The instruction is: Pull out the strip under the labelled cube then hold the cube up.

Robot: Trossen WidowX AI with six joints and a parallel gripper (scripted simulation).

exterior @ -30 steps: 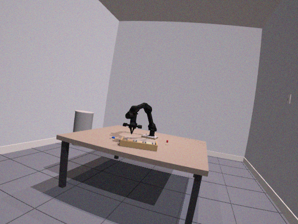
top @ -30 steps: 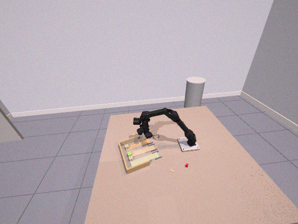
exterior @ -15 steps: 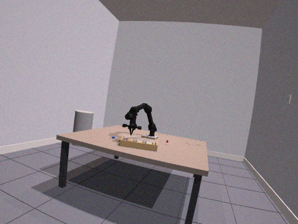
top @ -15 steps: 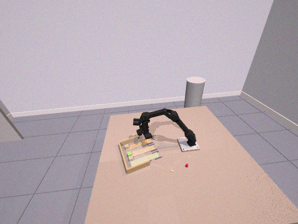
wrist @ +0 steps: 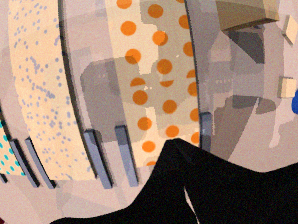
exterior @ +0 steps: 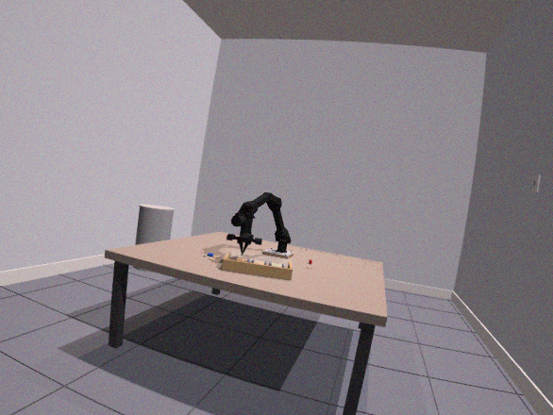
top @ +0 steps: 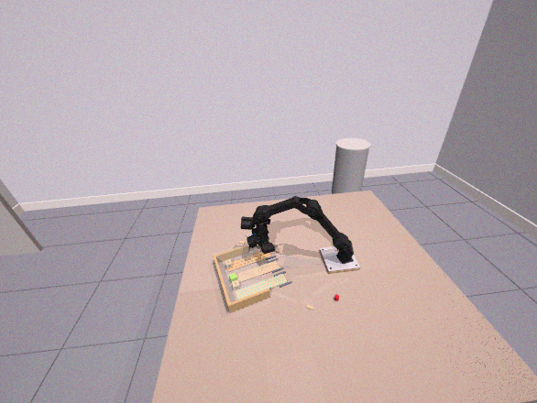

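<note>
The pincer [top: 264, 247] is closed on nothing, low over the orange-dotted strip [wrist: 149, 63] — the wrong one, it seems. The green cube [top: 233, 277] is seen at the tray's [top: 222, 284] far end on the speckled middle strip [top: 257, 272]; that strip's tab should be targeted, and the fingers reopened first.

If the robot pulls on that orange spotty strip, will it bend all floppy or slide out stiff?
The orange-dotted strip lies long, thin and flat in the wooden tray, so it probably slides out rather than rolling or tipping. Being so thin, it looks light and may flex a little. The closed tool hangs right above it.
</note>
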